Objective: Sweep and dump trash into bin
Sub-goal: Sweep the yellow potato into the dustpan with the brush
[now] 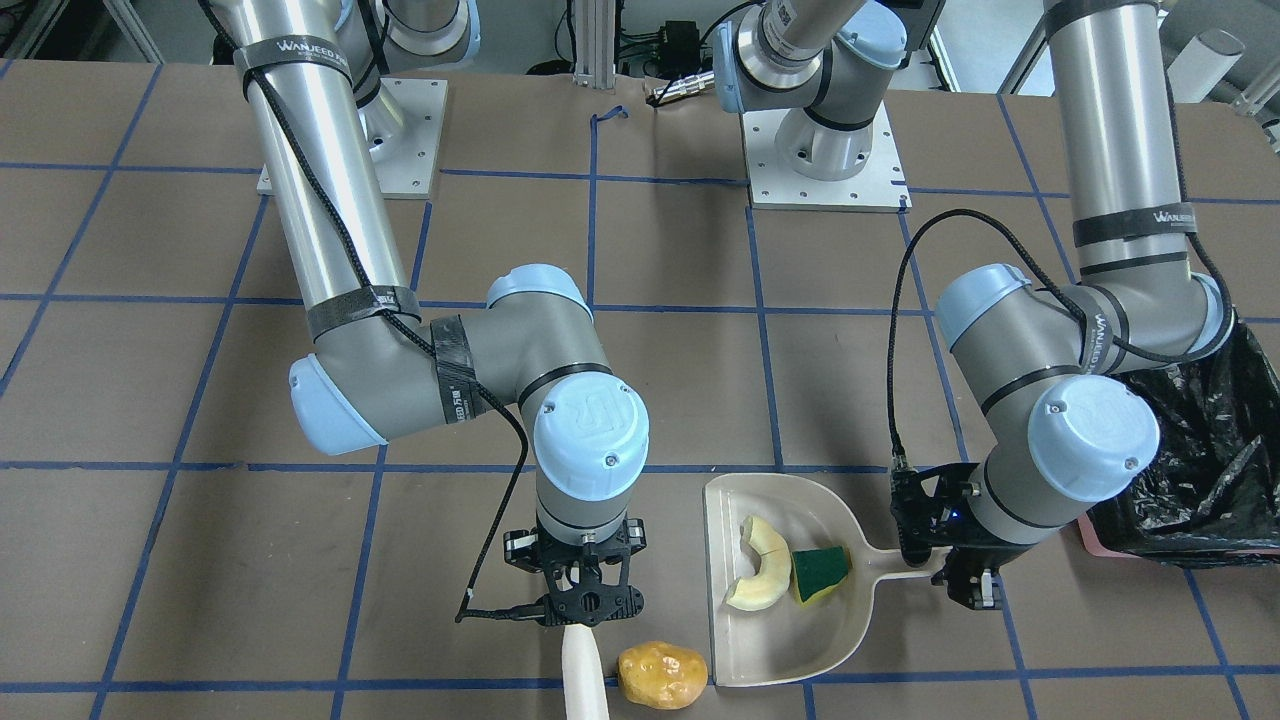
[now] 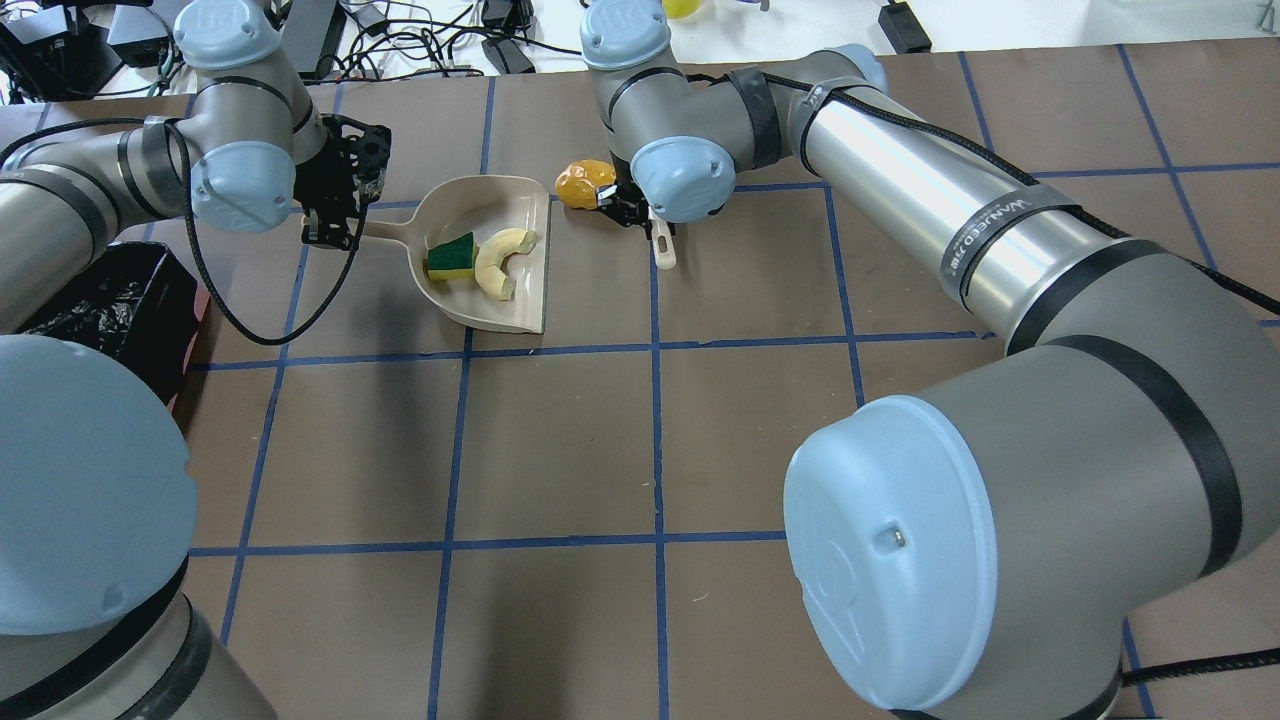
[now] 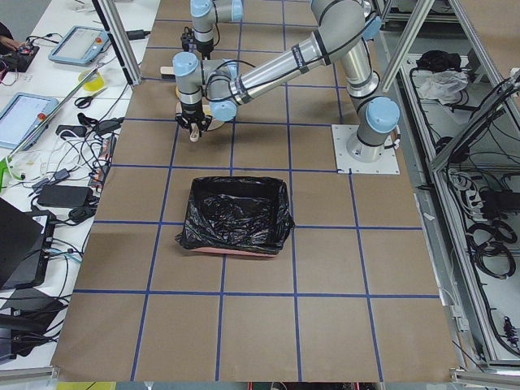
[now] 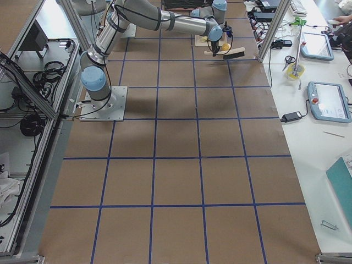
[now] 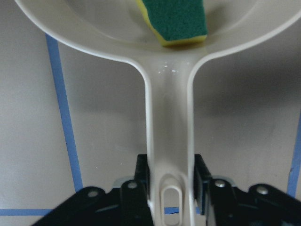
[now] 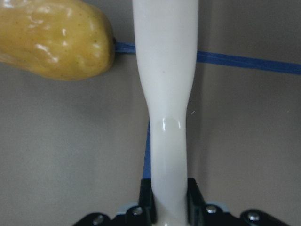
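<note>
Dustpan handle [image 5: 167,141] gripped by left fingers [image 5: 141,172], brush handle [image 6: 164,94] by right fingers [image 6: 145,197], glossy lump [image 6: 51,40] beside

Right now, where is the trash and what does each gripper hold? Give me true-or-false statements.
1. The sponge wedge lies in the dustpan. True.
2. The potato-like lump is in the dustpan. False: it sits on the table, just outside the pan's open edge.
3. The left gripper is shut on the dustpan handle. True.
4. The right gripper is open and empty. False: it is shut on the brush handle.
5. The squash slice lies on the bare table. False: it is in the dustpan, beside the sponge wedge.
</note>
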You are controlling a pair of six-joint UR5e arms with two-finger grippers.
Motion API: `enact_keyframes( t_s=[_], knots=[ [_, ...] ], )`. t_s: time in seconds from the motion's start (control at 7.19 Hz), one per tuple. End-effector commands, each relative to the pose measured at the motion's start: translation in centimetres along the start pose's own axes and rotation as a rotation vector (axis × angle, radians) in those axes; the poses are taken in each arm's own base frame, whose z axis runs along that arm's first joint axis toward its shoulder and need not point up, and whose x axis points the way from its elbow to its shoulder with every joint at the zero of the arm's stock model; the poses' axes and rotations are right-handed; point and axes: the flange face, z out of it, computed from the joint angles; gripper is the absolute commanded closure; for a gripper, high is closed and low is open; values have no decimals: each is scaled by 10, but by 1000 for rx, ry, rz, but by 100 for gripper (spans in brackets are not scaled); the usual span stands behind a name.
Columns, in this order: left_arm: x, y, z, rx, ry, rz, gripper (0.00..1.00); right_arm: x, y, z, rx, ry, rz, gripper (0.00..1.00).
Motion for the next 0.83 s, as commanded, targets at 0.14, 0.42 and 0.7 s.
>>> enact_keyframes(
  t_s=[0.14,0.42,0.7],
  knots=[
    [0,0,0,0,1,0,100,-47,18,-4,4,-5,-32,100],
    [0,0,-1,-1,-1,0,100,-88,40,-9,12,1,-69,100],
    [0,-1,0,0,-1,1,100,-119,59,-14,18,-2,-70,100]
  ],
)
